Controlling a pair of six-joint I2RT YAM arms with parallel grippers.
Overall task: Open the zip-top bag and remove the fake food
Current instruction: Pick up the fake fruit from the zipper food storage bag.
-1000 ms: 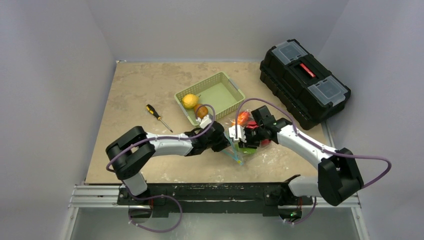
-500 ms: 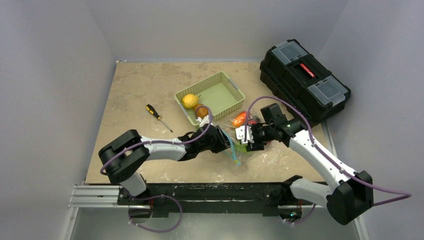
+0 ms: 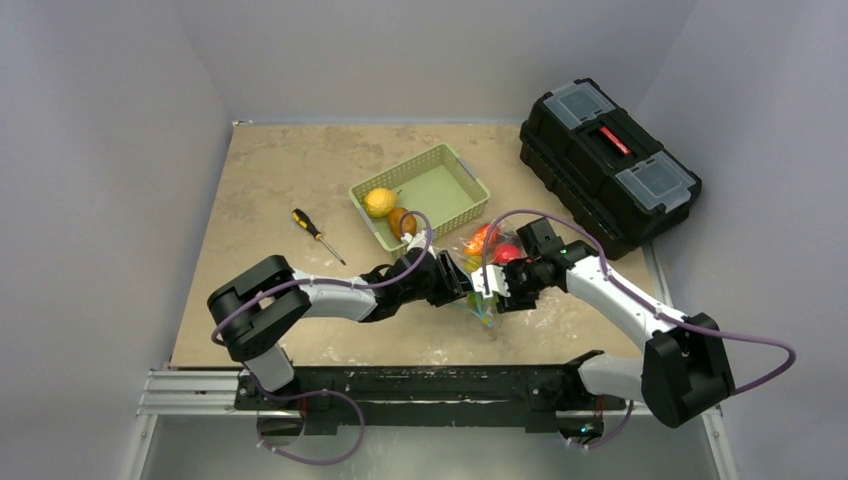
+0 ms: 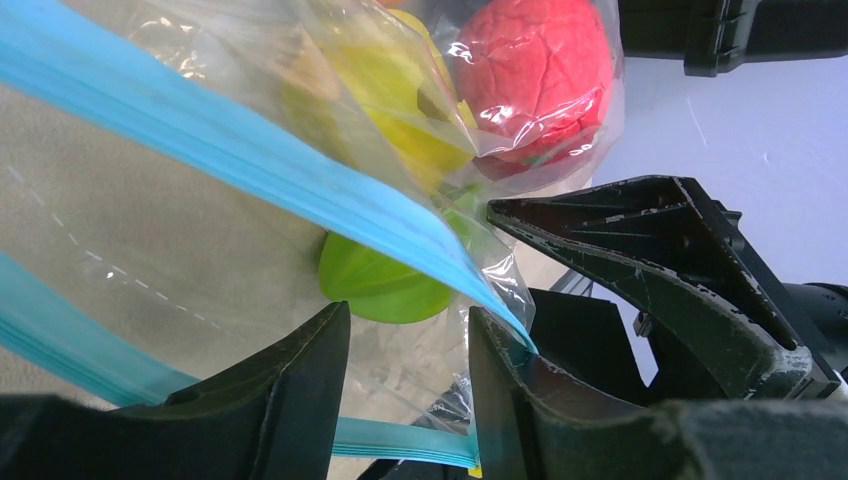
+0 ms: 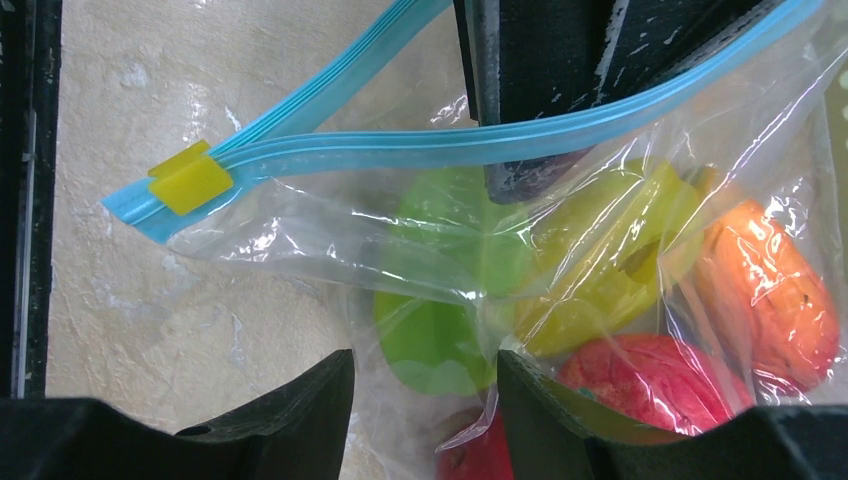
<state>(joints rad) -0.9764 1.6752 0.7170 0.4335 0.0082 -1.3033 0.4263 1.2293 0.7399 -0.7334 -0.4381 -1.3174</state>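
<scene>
The zip-top bag (image 3: 484, 303) lies between my two grippers, its light-blue zipper strip (image 5: 520, 140) parted and the yellow slider (image 5: 190, 182) at one end. Fake food shows through the film: a green piece (image 5: 440, 300), a yellow piece (image 5: 600, 260), an orange piece (image 5: 770, 290) and a red piece (image 5: 650, 385). My left gripper (image 3: 462, 285) (image 4: 410, 320) is open at the bag mouth, with one zipper strip (image 4: 250, 150) running over its right finger (image 4: 510, 390). My right gripper (image 3: 488, 288) (image 5: 425, 360) is open, with bag film between its fingers.
A green basket (image 3: 450, 185) behind the bag holds a yellow fruit (image 3: 379, 202) and a brown one (image 3: 402, 222). A yellow-and-black-handled screwdriver (image 3: 317, 235) lies to the left. A black toolbox (image 3: 608, 165) stands at the back right.
My right arm swung its elbow out to the right and came back, and its gripper has shifted slightly nearer the front. The bag has shifted with it. A red piece now shows behind the right gripper.
</scene>
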